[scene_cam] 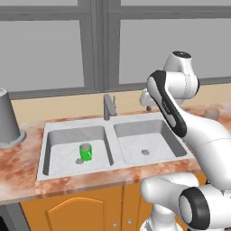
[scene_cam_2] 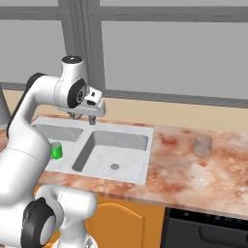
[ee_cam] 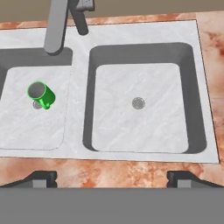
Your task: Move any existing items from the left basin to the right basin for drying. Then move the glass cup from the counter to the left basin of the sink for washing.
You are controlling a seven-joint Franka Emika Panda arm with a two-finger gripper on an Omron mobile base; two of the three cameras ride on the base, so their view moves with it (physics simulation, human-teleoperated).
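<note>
Left base view shows the table (scene_cam: 18, 167), then the left basin (scene_cam: 58, 158) holding the upright green mug (scene_cam: 85, 152). Hand (scene_cam_2: 83, 117), jaws wide and empty, hovers above the right basin, mug lying below-left.

The arm bends forward at the elbow, wrist turned down, and the gripper (scene_cam_2: 85, 117) hangs with fingers (ee_cam: 43, 178) spread wide, holding nothing.

Countertop (scene_cam_2: 203, 174) is that reddish marble look, over orange cabinets (scene_cam: 85, 210) — a double sink (ee_cam: 78, 65) is sunk into it. Sitting on the counter: a glass cup (scene_cam_2: 202, 145) well right of the sink, and a tall grey canister (scene_cam: 8, 118) off to the left.
</note>
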